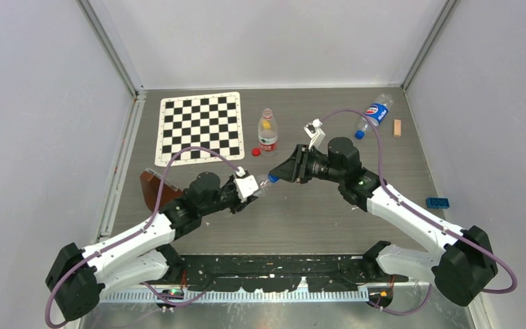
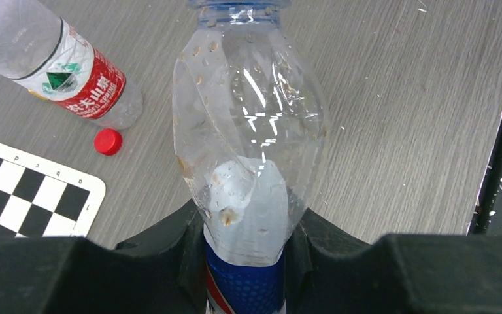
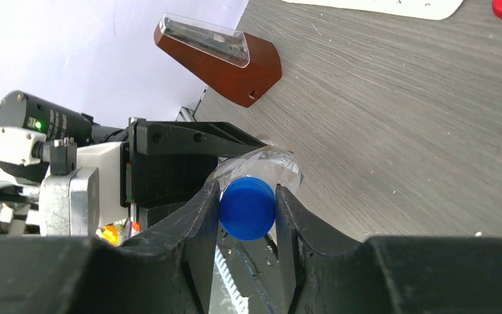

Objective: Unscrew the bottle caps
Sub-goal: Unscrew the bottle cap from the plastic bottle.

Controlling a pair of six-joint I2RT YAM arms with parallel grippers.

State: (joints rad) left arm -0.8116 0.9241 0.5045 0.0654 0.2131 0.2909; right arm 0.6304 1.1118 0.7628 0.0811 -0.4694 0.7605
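Observation:
My left gripper (image 1: 252, 186) (image 2: 245, 261) is shut on the body of a clear blue-labelled bottle (image 2: 248, 144), held off the table with its neck towards the right arm. My right gripper (image 1: 282, 173) (image 3: 247, 196) is shut on that bottle's blue cap (image 3: 247, 208) (image 1: 272, 178), one finger on each side. A red-and-white-labelled bottle (image 1: 268, 131) (image 2: 59, 65) is behind them, and a red cap (image 1: 255, 152) (image 2: 108, 141) lies loose on the table beside it. A second blue-labelled bottle (image 1: 377, 113) lies at the back right with its blue cap (image 1: 359, 134) on.
A checkerboard mat (image 1: 201, 127) (image 2: 26, 196) lies at the back left. A brown wedge-shaped object (image 1: 156, 188) (image 3: 225, 62) stands near the left arm. A small wooden block (image 1: 397, 128) and a blue brick (image 1: 437, 202) are on the right side.

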